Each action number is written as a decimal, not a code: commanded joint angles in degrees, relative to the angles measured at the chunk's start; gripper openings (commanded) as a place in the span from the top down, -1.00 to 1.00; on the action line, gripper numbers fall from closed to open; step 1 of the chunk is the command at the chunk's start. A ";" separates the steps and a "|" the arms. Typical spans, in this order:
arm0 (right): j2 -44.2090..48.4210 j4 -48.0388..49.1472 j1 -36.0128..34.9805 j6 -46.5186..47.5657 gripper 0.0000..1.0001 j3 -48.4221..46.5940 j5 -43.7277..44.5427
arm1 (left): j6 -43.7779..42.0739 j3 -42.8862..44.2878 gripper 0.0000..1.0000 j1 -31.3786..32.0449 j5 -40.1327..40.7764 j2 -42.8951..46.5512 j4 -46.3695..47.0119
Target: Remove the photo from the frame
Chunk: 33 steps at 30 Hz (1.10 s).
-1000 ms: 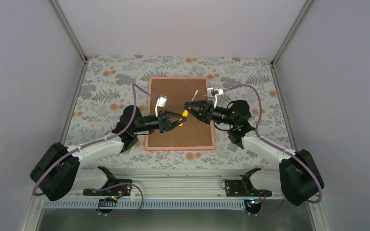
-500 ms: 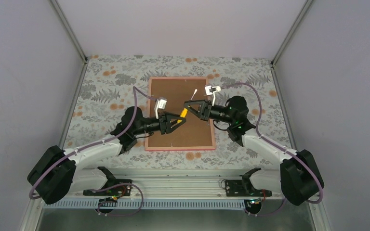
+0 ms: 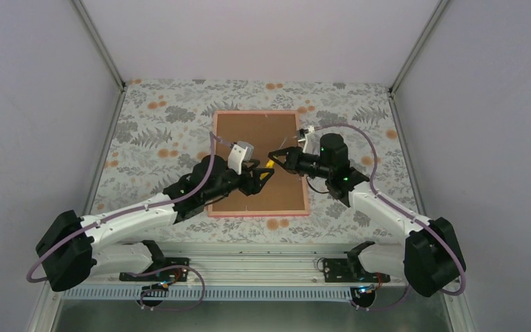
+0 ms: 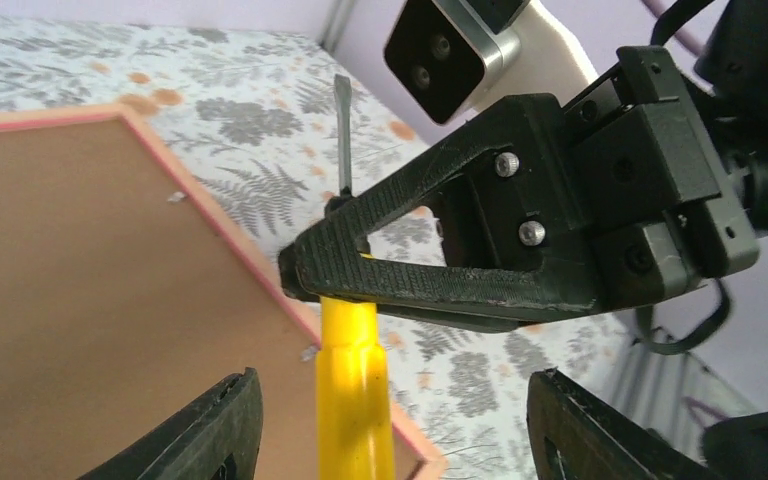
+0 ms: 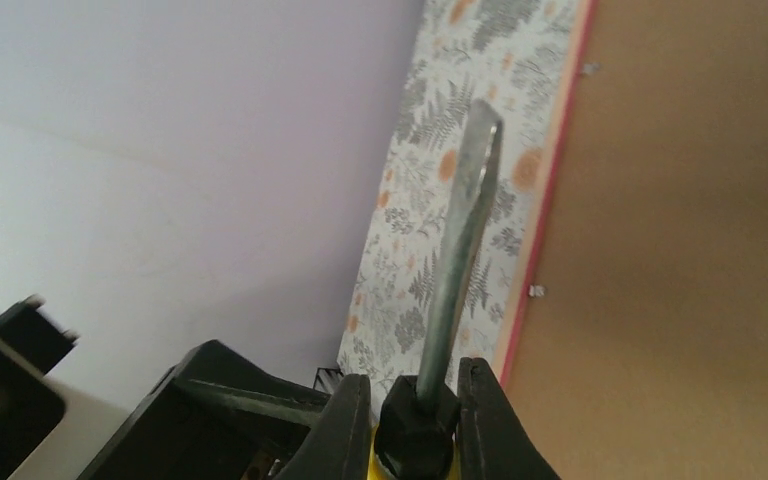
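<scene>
Clip-release step, apparently: right hand (image 3: 274, 156) clenches yellow-handled flat-blade screwdriver (image 4: 352, 390); left hand (image 3: 267, 173) released (jaws astride handle). Likely next: lever metal clips (image 5: 535, 291) off thin pink rectangular frame (image 3: 259, 214).

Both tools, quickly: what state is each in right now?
Left tool: open, holding nothing.
Right tool: closed on the yellow-handled flat-bladed metal screwdriver.

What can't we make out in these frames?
photo: in no view; the frame lies face-down and its brown back covers it.
screwdriver handle end: left wrist, cut off by the bottom edge.
clips turned or not: too small in all views.
</scene>
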<state>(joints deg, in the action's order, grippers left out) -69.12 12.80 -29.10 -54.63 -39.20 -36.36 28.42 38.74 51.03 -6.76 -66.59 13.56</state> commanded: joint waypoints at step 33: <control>-1.36 -7.06 0.15 -12.13 0.92 -0.09 0.72 | -14.59 3.54 0.02 8.61 21.36 -10.73 1.20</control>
<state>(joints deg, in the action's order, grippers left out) -70.26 4.25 -29.10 -65.58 -39.20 -34.85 14.46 41.12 59.18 13.21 -76.20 11.99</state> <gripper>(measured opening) 0.084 0.499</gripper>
